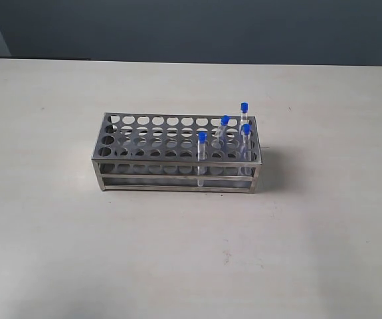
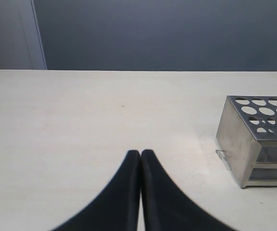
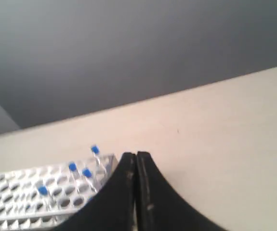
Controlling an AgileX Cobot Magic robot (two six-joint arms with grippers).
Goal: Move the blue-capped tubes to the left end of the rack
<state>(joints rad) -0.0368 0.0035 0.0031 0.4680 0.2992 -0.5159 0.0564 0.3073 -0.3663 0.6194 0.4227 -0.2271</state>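
Standing upright in the right end of the rack (image 1: 152,161), four tubes (image 1: 202,137) rise above its top plate on the worktop (image 1: 58,232). We judge our right pincer (image 3: 136,157) the nearer, with the tubes to its left. Our left pincer (image 2: 140,153) faces the rack's tube-free left end. Both pincers are pressed together, empty, held clear of the rack.

No legible text, label, brand, number or sign appears in any view. The rack (image 1: 151,161), the blue-capped tubes (image 1: 202,149) and the surface (image 1: 58,232) carry no readable marking.
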